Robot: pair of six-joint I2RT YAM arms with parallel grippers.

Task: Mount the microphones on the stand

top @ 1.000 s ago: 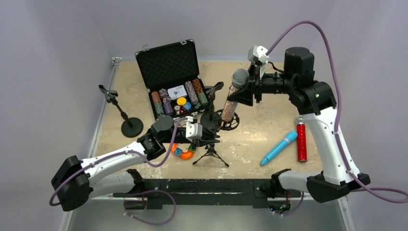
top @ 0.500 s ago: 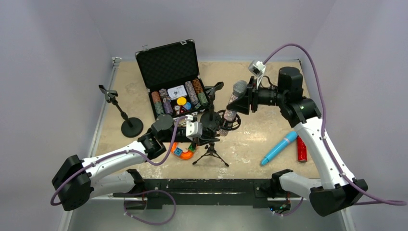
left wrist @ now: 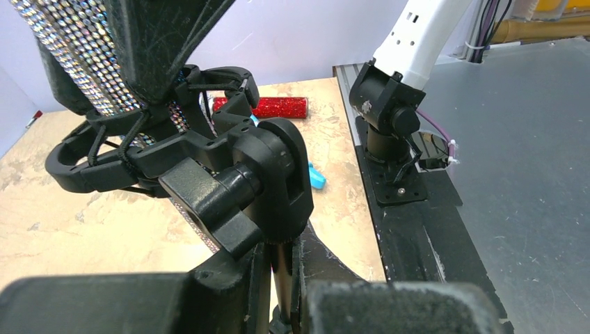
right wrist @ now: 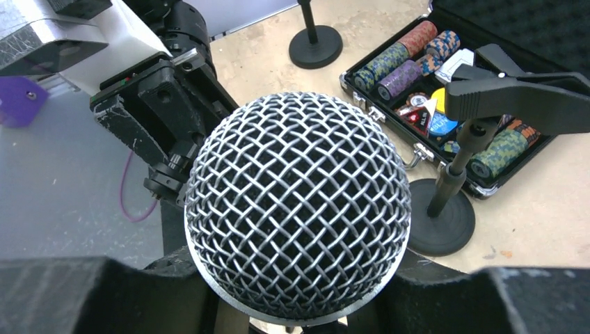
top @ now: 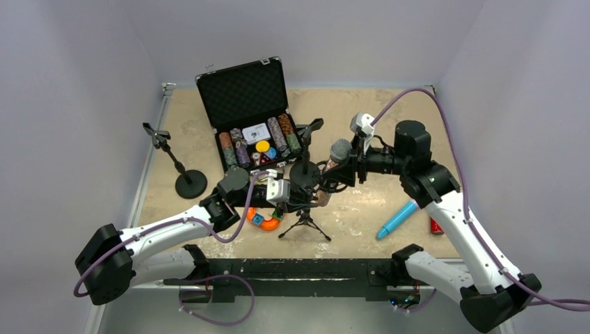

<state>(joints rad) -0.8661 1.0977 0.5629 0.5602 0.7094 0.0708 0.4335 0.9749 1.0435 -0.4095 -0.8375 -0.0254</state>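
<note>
My right gripper (top: pixel 346 167) is shut on the silver-pink glitter microphone (top: pixel 332 170), just below its grey mesh head (right wrist: pixel 299 209). The microphone's lower body passes through the black shock-mount ring (left wrist: pixel 139 153) of the small tripod stand (top: pixel 304 219). My left gripper (top: pixel 286 193) is shut on that stand's thin pole (left wrist: pixel 282 268), under the mount's knob. The light-blue microphone (top: pixel 398 219) lies on the table at the right. The red glitter microphone (left wrist: pixel 268 106) lies beyond it, mostly hidden by my right arm in the top view.
An open black case of poker chips (top: pixel 254 122) stands at the back. Two round-based clip stands are near: one at the left (top: pixel 188 182), one just behind the tripod (top: pixel 305 170). An orange toy (top: pixel 266 219) lies by my left gripper.
My right arm has brought the glitter microphone down and to the left, into the shock-mount ring. My left gripper has held the stand still.
</note>
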